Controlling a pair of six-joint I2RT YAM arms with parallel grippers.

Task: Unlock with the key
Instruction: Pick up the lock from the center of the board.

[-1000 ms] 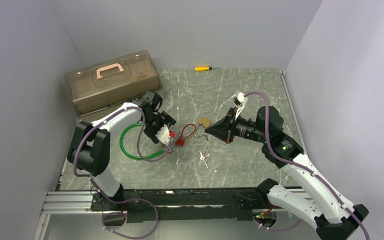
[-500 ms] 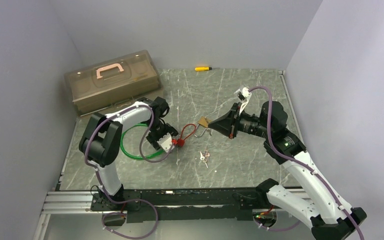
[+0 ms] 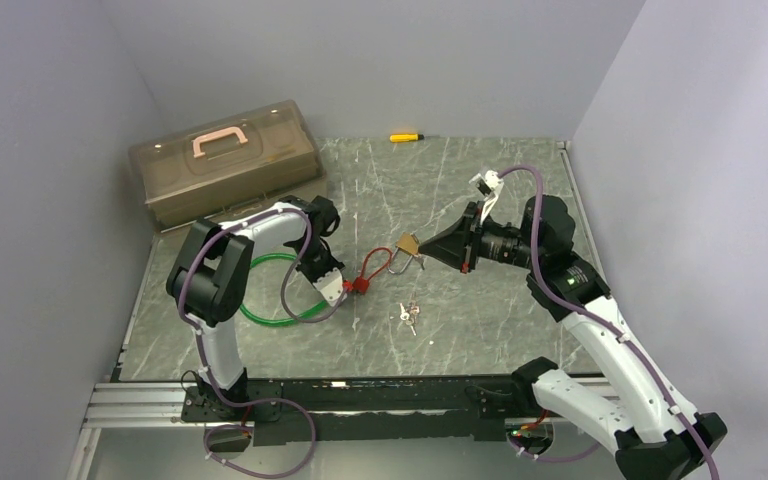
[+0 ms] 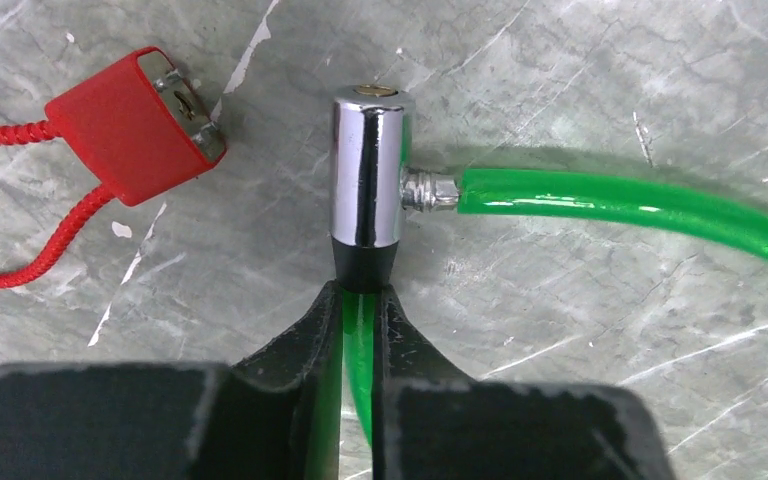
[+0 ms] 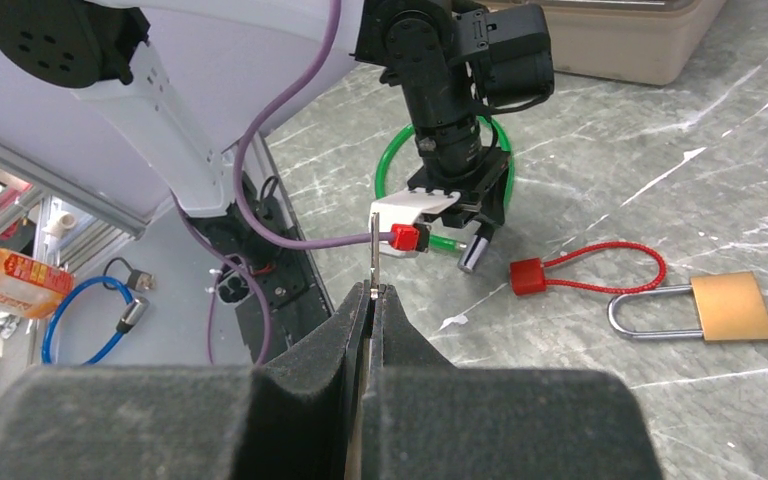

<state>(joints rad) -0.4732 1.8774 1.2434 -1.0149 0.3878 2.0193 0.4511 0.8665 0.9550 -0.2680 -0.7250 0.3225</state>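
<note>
While my left gripper (image 4: 360, 300) pinches the green plastic-coated cable (image 4: 610, 200) just behind its chrome lock cylinder (image 4: 368, 170), lying on the grey marbled table (image 4: 560, 80), my right gripper (image 5: 370, 295) clamps a thin silver key (image 5: 373, 250), high above the table, small red cable padlock (image 4: 130, 125) beside the cylinder

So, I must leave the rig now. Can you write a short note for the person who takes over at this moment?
Left gripper: jaws closed on the green cable just behind the chrome lock cylinder, which lies on the table.
Right gripper: jaws shut on a thin key, held in the air above the table.
Nearby: red cable lock beside the cylinder, not touching it; brass padlock and spare keys on the table.
Done: lock steadied, key in hand.
Left: the key is not yet in any keyhole; probably bring it to the cylinder's end, insert, turn.
</note>
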